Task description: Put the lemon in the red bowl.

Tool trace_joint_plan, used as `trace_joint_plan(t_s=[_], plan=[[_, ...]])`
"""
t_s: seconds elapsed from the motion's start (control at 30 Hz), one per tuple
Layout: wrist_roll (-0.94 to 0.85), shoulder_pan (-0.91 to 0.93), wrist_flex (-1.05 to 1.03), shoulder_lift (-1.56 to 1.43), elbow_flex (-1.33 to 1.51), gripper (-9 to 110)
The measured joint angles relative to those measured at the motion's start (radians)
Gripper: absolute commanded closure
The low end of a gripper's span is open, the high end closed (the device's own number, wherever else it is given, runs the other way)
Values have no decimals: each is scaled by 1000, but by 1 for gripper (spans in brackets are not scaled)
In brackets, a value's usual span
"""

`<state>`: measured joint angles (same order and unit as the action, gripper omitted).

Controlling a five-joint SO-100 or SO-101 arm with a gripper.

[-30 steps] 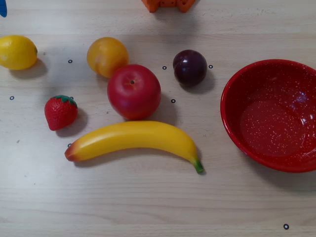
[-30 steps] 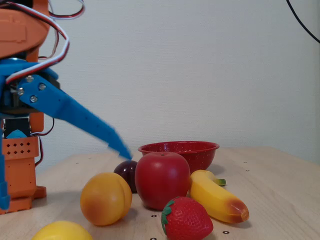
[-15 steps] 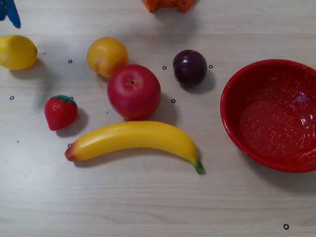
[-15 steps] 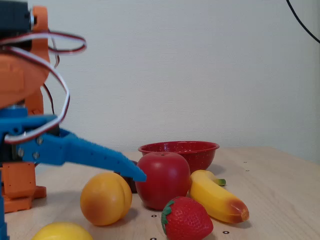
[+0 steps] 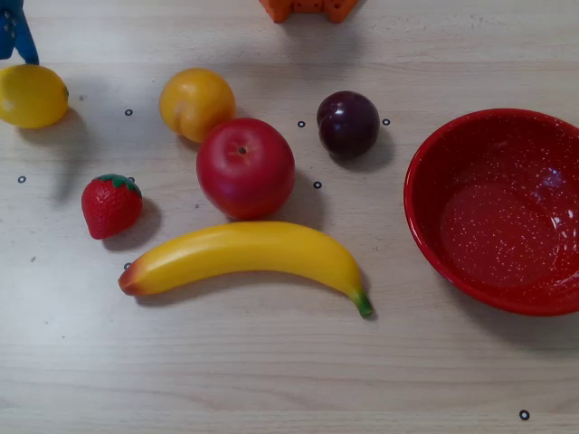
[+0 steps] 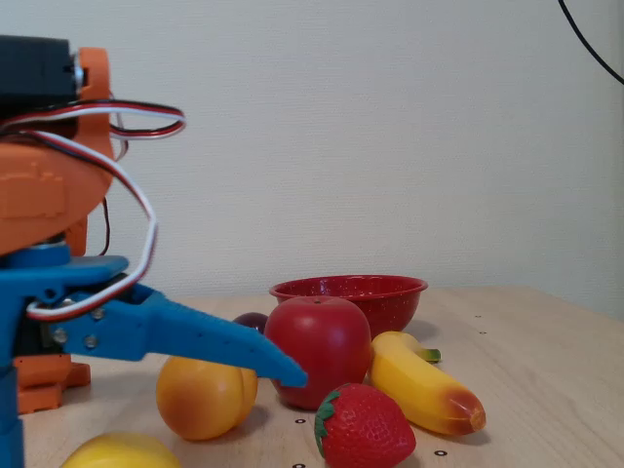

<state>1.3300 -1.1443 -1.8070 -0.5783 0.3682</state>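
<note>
A: One lemon [image 5: 32,95] lay at the far left edge of the overhead view, resting on the pale wooden bench [image 5: 271,362]; where did it sit in the fixed view?

B: Only its top [image 6: 122,450] showed there, at the bottom left corner, below the blue finger [image 6: 195,336] of the gripper [image 5: 16,36].

A: What was the state of the jaws?

B: It could not be told. Overhead, only a blue corner of the gripper showed, just above the lemon; the fixed view showed one long finger pointing right, its tip in front of the red apple [image 6: 322,346].

A: Which items lay beside the lemon?

B: Overhead, the rounder yellow-orange fruit [image 5: 196,103] lay to its right, with the strawberry [image 5: 111,205] below that, the red apple [image 5: 245,167] at centre and the banana [image 5: 244,258] curving beneath the apple. A dark plum [image 5: 347,124] sat right of the apple.

A: And the red bowl?

B: The red bowl [image 5: 425,217] stood at the right edge, well apart from the lemon, its speckled inside holding nothing. In the fixed view it [image 6: 349,292] stood behind the apple.
</note>
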Motion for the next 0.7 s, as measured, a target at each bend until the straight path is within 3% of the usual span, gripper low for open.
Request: trace_joint_plan(t_s=[0.7], plan=[[-2, 41, 0, 86, -37, 34]])
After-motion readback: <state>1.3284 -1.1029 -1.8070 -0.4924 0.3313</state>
